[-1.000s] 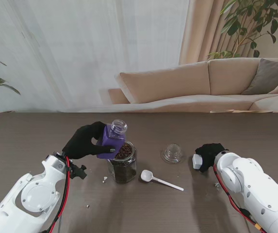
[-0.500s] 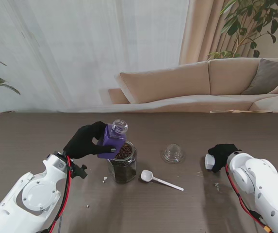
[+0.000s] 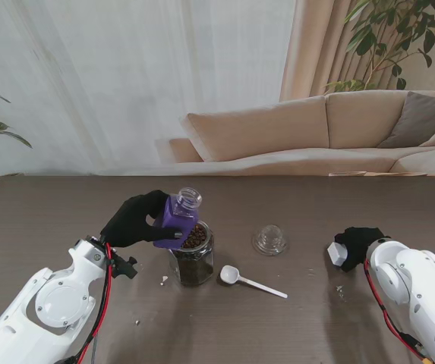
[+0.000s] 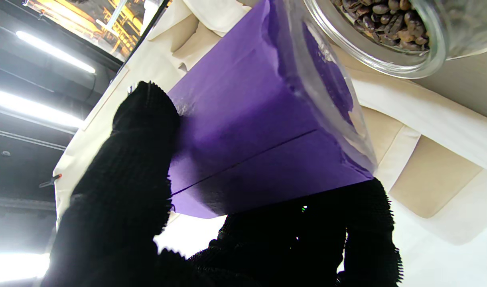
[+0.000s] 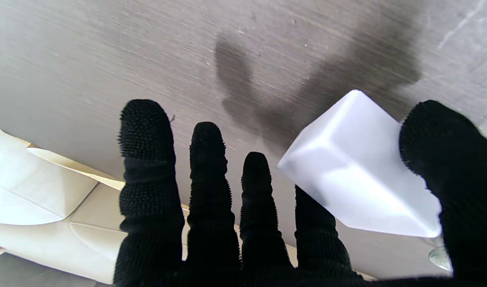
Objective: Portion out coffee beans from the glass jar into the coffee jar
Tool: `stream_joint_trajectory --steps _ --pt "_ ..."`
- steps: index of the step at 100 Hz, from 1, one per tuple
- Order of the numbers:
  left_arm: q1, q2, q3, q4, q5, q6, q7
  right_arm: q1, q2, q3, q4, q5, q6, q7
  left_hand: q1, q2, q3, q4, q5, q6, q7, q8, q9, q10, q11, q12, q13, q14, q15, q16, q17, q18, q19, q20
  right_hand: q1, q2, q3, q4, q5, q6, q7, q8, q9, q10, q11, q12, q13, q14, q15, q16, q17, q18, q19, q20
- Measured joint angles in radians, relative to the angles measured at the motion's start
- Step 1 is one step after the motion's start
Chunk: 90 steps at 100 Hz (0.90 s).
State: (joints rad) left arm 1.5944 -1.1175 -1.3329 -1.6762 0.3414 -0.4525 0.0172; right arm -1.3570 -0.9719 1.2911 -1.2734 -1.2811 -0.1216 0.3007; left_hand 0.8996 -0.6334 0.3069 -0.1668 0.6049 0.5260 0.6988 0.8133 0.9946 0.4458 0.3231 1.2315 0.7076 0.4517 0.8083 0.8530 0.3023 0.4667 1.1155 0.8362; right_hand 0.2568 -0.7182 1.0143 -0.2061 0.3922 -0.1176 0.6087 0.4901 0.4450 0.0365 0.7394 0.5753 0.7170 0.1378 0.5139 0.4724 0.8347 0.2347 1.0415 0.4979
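Stand view: two jars (image 3: 193, 256), purple one (image 3: 176, 218) in left hand (image 3: 135, 218); right hand (image 3: 356, 244) gripping one white lid (image 3: 337, 254).

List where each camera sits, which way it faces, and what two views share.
Stand: above the shoulders, looking down at the table, both arms in view.
Left wrist: along the left hand, shut on the purple jar.
Right wrist: along the right hand, holding a white lid.
Shared: the bean jar shows in the stand and left views.
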Motion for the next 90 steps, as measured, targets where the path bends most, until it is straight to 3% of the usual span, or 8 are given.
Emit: stream_joint_trajectory --steps 26,54,63,72,74,90 --pt "-0.002 0.001 -0.001 0.001 0.001 0.001 -0.006 -0.007 0.002 0.008 -0.015 -0.004 -0.003 0.030 0.000 0.000 0.000 0.000 0.000 0.000 0.000 0.000 0.000 0.000 0.000 0.000 0.000 0.000 0.000 0.000 0.000 0.000 0.000 0.000 -0.037 -0.002 0.000 0.000 -0.124 0.016 -0.084 -0.013 -0.122 0.013 0.002 -0.012 -0.095 0.035 -0.079 -0.041 -0.001 0.000 -0.042 0.000" --pt "-0.003 0.002 -0.002 0.002 0.002 0.000 -0.007 -0.043 -0.006 0.060 -0.069 0.030 -0.003 0.000 0.000 0.000 0.000 0.000 0.000 0.000 0.000 0.000 0.000 0.000 0.000 0.000 0.000 0.000 0.000 0.000 0.000 0.000 0.000 0.000 -0.054 0.027 -0.025 0.000 -0.134 0.021 -0.112 -0.019 -0.134 0.015 0.002 -0.037 -0.111 0.040 -0.128 -0.079 -0.001 0.000 -0.066 0.000" --pt "-0.003 0.002 -0.002 0.004 0.002 0.000 -0.005 -0.062 -0.008 0.073 -0.114 0.036 -0.003 -0.025 0.000 0.000 0.000 0.000 0.000 0.000 0.000 0.000 0.000 0.000 0.000 0.000 0.000 0.000 0.000 0.000 0.000 0.000 0.000 0.000 -0.062 0.076 -0.052 0.001 -0.129 0.022 -0.113 -0.019 -0.134 0.023 -0.013 -0.056 -0.111 0.041 -0.132 -0.081 -0.001 0.000 -0.076 0.000" --pt "-0.003 0.002 0.000 0.005 0.002 0.000 -0.003 -0.080 -0.015 0.087 -0.166 0.076 0.001 -0.039 0.000 0.000 0.000 0.000 0.000 0.000 0.000 0.000 0.000 0.000 0.000 0.000 0.000 0.000 0.000 0.000 0.000 0.000 0.000 0.000 -0.061 0.076 -0.096 0.020 -0.077 0.031 -0.110 -0.020 -0.117 0.029 -0.005 -0.069 -0.110 0.041 -0.132 -0.081 -0.001 0.000 -0.076 0.000" --pt "-0.003 0.002 0.000 0.005 0.002 0.000 -0.002 -0.084 -0.017 0.089 -0.178 0.088 0.002 -0.039 0.000 0.000 0.000 0.000 0.000 0.000 0.000 0.000 0.000 0.000 0.000 0.000 0.000 0.000 0.000 0.000 0.000 0.000 0.000 0.000 -0.060 0.076 -0.095 0.020 -0.066 0.035 -0.103 -0.020 -0.111 0.032 -0.036 -0.071 -0.103 0.041 -0.132 -0.081 -0.001 0.000 -0.076 0.000" --pt "-0.002 0.002 0.000 0.006 0.002 0.000 0.002 -0.131 -0.029 0.098 -0.295 0.146 0.005 -0.049 0.000 0.000 0.000 0.000 0.000 0.000 0.000 0.000 0.000 0.000 0.000 0.000 0.000 0.000 0.000 0.000 0.000 0.000 0.000 0.000 -0.051 0.100 -0.121 0.020 0.015 0.035 -0.040 -0.020 -0.006 0.035 -0.026 -0.078 -0.039 0.038 -0.114 -0.081 -0.001 0.001 -0.076 0.017"
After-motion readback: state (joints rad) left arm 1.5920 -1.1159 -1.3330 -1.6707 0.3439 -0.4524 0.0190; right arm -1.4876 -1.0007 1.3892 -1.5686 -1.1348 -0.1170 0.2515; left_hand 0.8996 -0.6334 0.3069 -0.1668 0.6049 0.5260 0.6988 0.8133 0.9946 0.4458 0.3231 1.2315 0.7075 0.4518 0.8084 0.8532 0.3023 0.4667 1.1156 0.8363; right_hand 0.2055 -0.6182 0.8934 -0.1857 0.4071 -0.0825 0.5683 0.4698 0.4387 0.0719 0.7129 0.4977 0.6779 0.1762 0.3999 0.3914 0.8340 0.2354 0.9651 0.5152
